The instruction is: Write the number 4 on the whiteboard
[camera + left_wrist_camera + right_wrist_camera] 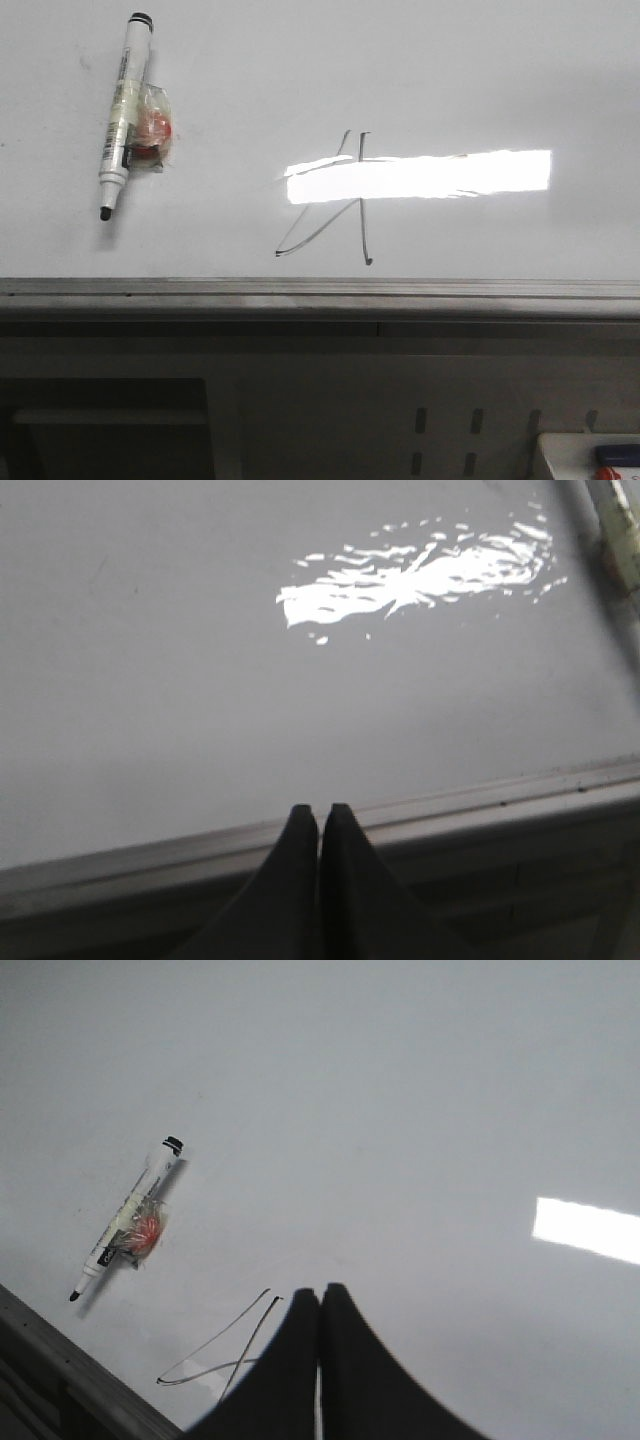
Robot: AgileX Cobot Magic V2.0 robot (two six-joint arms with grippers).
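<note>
Flat and glossy across the front view, the whiteboard [420, 70], grey edge rail [320, 290] along its near side. Near the middle of the board, the number 4 [340, 215]: thin dark strokes, a slanted curved line sweeping down-left to a small hook, crossed by a near-vertical stroke ending in a tiny tick close to the rail. Cutting straight across the figure, a bright rectangular glare [420, 176], washing out the middle of both strokes. Over at the upper left, well apart from the figure, a white marker [124, 110] lying uncapped, dark tip toward the rail, a clear wrapping with something red [152, 128] stuck to its side. On the left wrist view, left gripper [320, 820] pressed fully together, nothing between the fingers, hanging over the rail with bare board beyond. On the right wrist view, right gripper [320, 1305] likewise closed tight and empty, tips just beside the drawn strokes, marker off to the far side of them. Neither arm visible from the front.
</note>
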